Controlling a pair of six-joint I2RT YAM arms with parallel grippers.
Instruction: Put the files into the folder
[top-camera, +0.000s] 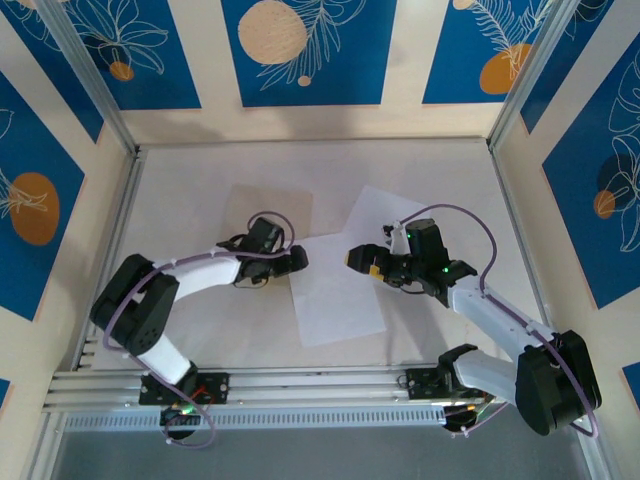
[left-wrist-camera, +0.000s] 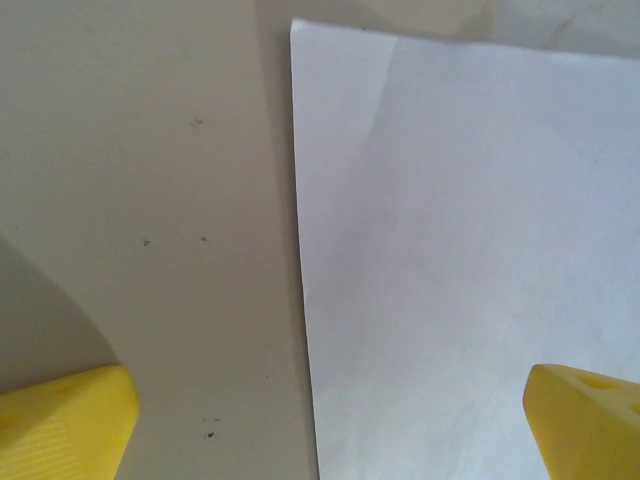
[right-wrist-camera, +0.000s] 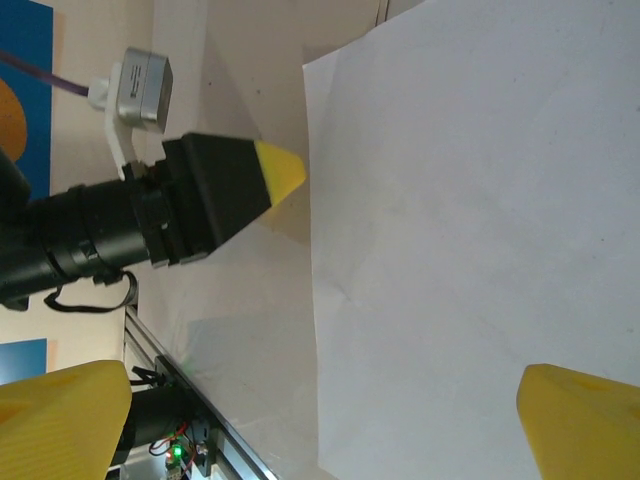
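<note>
Both grippers stand with jaws wide apart and hold nothing. The left gripper (top-camera: 297, 262) hovers over the left edge of the near sheet (top-camera: 335, 295), one finger above the folder, the other above paper. The right gripper (top-camera: 362, 258) hangs just across from it, near the corner where the near sheet comes close to the far sheet (top-camera: 378, 212). The folder (top-camera: 292, 203) lies flat beyond the left arm (top-camera: 190, 275), partly hidden by it, and looks shut. Thin paper flat on the table offers no lip, so a pinch may slip or crumple it. The grippers are close enough to collide, dragging one sheet may shift the other, and a shut folder would block insertion.
</note>
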